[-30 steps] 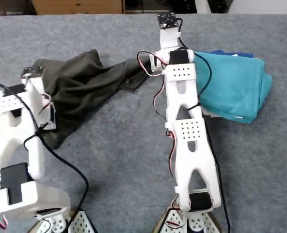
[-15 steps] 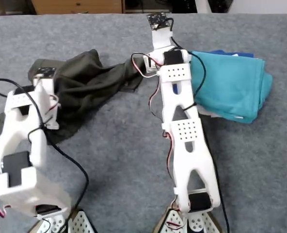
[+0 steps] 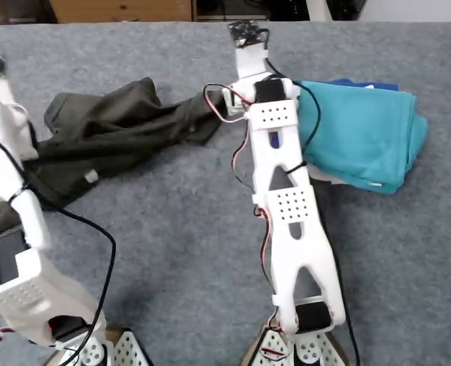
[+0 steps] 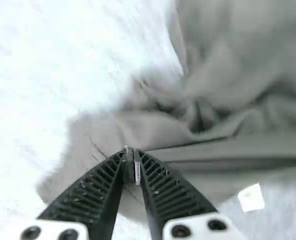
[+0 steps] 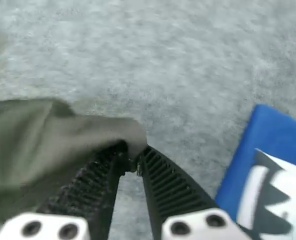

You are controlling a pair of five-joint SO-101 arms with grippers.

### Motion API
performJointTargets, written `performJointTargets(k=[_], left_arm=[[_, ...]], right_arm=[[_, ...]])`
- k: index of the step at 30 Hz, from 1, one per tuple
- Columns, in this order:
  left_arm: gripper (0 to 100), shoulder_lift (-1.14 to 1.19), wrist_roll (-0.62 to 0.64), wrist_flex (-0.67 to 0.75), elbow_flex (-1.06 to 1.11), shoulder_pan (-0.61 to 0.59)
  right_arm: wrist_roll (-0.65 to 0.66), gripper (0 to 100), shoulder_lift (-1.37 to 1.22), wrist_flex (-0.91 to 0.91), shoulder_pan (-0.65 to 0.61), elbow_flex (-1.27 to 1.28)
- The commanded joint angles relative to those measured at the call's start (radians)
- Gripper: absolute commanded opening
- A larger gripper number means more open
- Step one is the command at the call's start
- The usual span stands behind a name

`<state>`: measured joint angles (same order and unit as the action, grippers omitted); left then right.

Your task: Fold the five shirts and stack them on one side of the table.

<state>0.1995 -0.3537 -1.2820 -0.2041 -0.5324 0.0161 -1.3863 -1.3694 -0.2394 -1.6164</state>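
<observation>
From above, a crumpled dark olive-green cotton shirt (image 3: 119, 137) lies on the grey felt-like table (image 3: 180, 252), stretched out between the two white arms. The left arm (image 3: 12, 236) stands at the table's left edge over one end of the shirt. The right arm (image 3: 286, 198) reaches up the middle, and the shirt's other end lies just beside its wrist. To the right of that arm is a folded teal shirt (image 3: 363, 137) on top of a small stack, with the edge of a bright blue shirt (image 3: 370, 84) peeking out at its far side. A small white label (image 3: 92, 177) shows on the olive shirt's near edge. In the left wrist view, the left gripper (image 4: 130, 162) has its black ribbed jaws drawn together. The thin strip pinched between the tips appears to be an edge of the olive shirt (image 4: 223, 90), though the light makes this hard to confirm. The shirt bunches beyond the tips, with the label (image 4: 250, 196) off to one side. In the right wrist view, the right gripper (image 5: 133, 164) is clamped narrowly on a corner of the olive shirt (image 5: 38, 130). The blue shirt (image 5: 275, 150), which has a white print, lies on the table (image 5: 163, 50) nearby, apart from the gripper.
</observation>
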Motion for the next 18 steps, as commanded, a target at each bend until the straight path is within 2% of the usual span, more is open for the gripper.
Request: performJointTargets(k=[1, 7, 14, 18], left_arm=[[2, 0.031, 0.048, -0.002, -0.127, -0.021], [2, 0.174, 0.115, 0.0, -0.176, -0.026], [2, 0.298, 0.173, -0.014, -0.364, -0.054], [14, 0.323, 0.175, -0.121, -0.491, -0.048]], right_arm=[[0.032, 0.2, 0.035, 0.014, -0.038, -0.041], [0.064, 0.2, 0.033, 0.012, -0.044, -0.039], [0.103, 0.2, 0.005, 0.02, -0.061, -0.05], [0.11, 0.2, 0.004, 0.02, -0.068, -0.05]])
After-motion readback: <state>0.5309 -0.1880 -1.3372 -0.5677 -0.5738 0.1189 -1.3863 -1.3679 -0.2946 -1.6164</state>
